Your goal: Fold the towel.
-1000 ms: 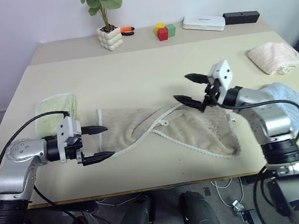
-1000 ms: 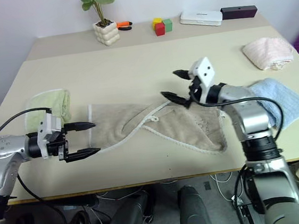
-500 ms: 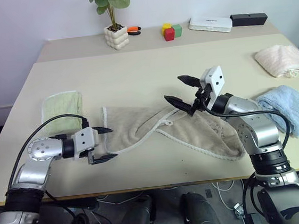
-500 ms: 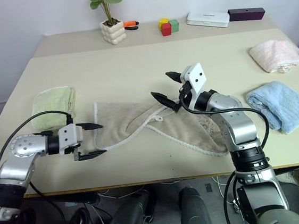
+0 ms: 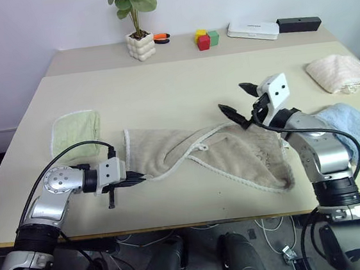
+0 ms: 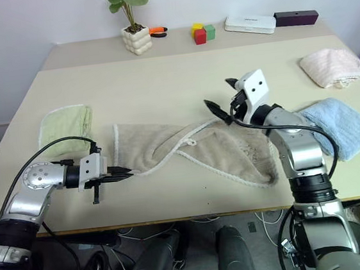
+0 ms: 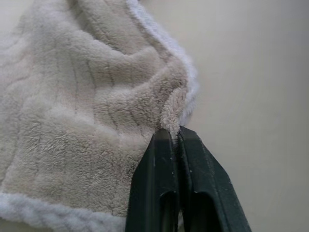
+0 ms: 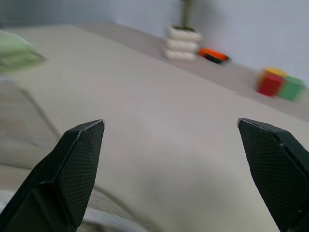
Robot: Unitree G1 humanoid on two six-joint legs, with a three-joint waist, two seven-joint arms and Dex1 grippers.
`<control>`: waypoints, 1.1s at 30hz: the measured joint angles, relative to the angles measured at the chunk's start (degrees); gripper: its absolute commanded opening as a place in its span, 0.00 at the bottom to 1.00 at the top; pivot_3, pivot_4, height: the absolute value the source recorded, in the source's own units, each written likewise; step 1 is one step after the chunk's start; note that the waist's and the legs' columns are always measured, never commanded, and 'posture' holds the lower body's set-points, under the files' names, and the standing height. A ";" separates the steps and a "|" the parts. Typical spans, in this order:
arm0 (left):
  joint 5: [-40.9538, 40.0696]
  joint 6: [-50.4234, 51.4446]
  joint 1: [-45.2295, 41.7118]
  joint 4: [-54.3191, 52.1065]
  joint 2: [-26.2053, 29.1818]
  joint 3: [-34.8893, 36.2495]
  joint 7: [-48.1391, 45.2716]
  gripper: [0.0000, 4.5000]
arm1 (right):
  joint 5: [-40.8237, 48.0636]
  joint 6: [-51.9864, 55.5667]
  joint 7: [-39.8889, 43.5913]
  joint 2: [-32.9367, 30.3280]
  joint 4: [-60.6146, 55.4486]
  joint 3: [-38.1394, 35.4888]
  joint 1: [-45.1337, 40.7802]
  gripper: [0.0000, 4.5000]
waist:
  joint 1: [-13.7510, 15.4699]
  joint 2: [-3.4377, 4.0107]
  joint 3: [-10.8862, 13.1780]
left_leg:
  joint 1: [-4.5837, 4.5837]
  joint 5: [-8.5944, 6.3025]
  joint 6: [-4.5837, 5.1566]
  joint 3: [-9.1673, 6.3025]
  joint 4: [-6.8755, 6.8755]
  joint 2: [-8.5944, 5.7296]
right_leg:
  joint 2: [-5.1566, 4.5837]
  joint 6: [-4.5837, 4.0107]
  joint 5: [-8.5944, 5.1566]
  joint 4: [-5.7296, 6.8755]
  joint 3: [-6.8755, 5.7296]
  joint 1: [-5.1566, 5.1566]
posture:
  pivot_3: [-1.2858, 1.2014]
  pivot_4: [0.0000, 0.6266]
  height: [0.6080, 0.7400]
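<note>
Pinching the near left corner of the towel (image 5: 214,154), your left gripper (image 7: 174,137) hides the fold between its closed fingers. Your right gripper (image 5: 237,100) hovers wide open above the towel's crumpled, bunched right part on the table (image 5: 182,89).

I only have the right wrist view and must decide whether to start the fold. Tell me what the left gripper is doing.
Observer: The left gripper is shut on the towel, pinching a fold at its near left corner.
Operator: Say where my right gripper sits over the cloth.
Observer: The right gripper is open, held above the towel's right half, not touching it.
Operator: Report how the towel lies.
Observer: It lies bunched and twisted across the table, its white corded edge running diagonally over the middle.
</note>
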 measured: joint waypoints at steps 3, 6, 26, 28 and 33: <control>-2.50 2.51 -0.41 -0.06 -0.45 3.38 2.66 0.01 | -1.25 2.27 0.01 -5.24 6.89 -2.55 -1.38 1.00 | -0.13 -0.05 0.03 | -0.06 0.05 0.08 0.00 -0.01 0.00 | -0.01 0.01 0.01 -0.01 0.01 -0.01 | 0.52 0.24 1.00; -4.93 4.94 -1.26 -0.81 -1.40 6.00 4.31 0.01 | -3.00 4.55 1.77 -8.78 11.47 -2.08 -1.54 1.00 | -0.36 -0.04 0.03 | -0.11 0.05 0.08 0.00 -0.07 0.01 | -0.01 0.02 0.01 0.03 0.01 0.08 | 0.52 0.24 1.00; -7.41 8.97 -0.28 -5.90 -3.97 7.10 8.82 0.00 | -1.87 20.45 9.12 -7.32 16.94 2.19 -5.65 0.26 | -1.47 -0.04 0.03 | -0.19 0.06 0.09 0.01 -0.03 0.02 | -0.02 0.03 0.02 0.01 0.02 0.05 | 0.52 0.24 1.00; -7.41 9.04 -0.28 -5.90 -3.97 7.15 9.32 0.00 | -1.64 20.64 9.20 -6.72 16.94 2.19 -5.90 0.03 | -1.46 -0.04 0.03 | -0.19 0.06 0.09 0.01 -0.03 0.02 | -0.02 0.03 0.02 0.01 0.02 0.05 | 0.52 0.24 1.00; -7.20 8.84 -0.29 -5.73 -3.97 7.61 11.26 0.00 | -1.26 21.05 10.49 -6.47 16.90 2.14 -6.18 0.01 | -1.43 -0.04 0.03 | -0.19 0.06 0.09 0.01 -0.02 0.02 | -0.02 0.03 0.02 0.01 0.02 0.06 | 0.52 0.24 1.00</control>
